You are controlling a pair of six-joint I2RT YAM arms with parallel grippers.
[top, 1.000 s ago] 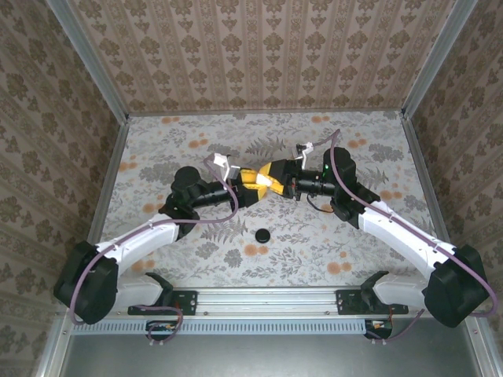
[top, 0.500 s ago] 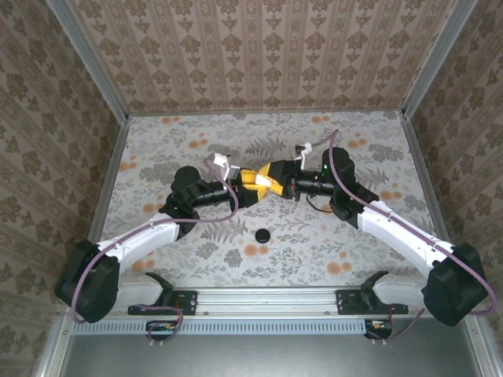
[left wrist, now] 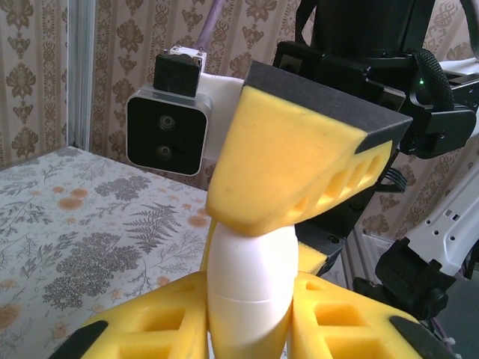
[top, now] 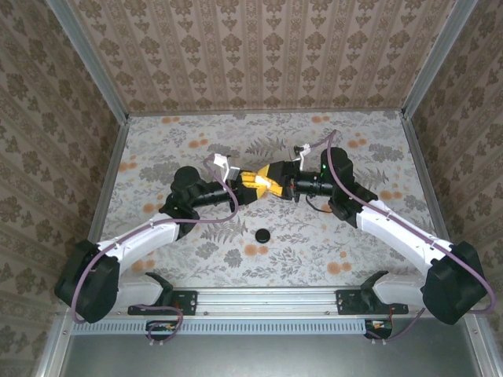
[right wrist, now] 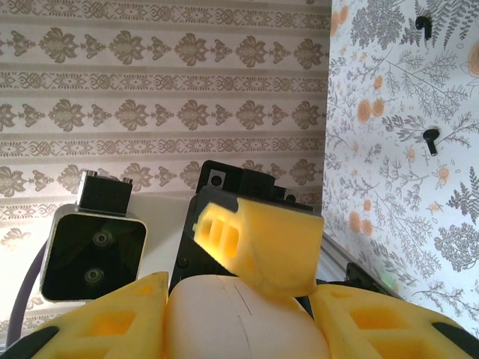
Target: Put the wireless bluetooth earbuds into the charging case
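The charging case (left wrist: 251, 277) is a smooth white rounded box with a thin seam line, held in the air over the middle of the table. My left gripper (left wrist: 247, 325) is shut on it, a yellow finger pressed against each side. My right gripper (right wrist: 243, 333) is shut on the same case (right wrist: 224, 307) from the opposite direction. One right finger (left wrist: 299, 142) lies across the top of the case in the left wrist view. In the top view the left gripper (top: 253, 183) and right gripper (top: 275, 174) meet tip to tip. The earbuds are on the table.
A black round disc (top: 262, 234) lies on the flowered table (top: 196, 141) in front of the grippers. The two small dark earbuds (right wrist: 424, 25) (right wrist: 429, 140) rest on the table surface in the right wrist view. Patterned walls close in three sides.
The right arm's wrist has edged slightly left and toward the back. Both grippers stay together on the case at the middle of the table.
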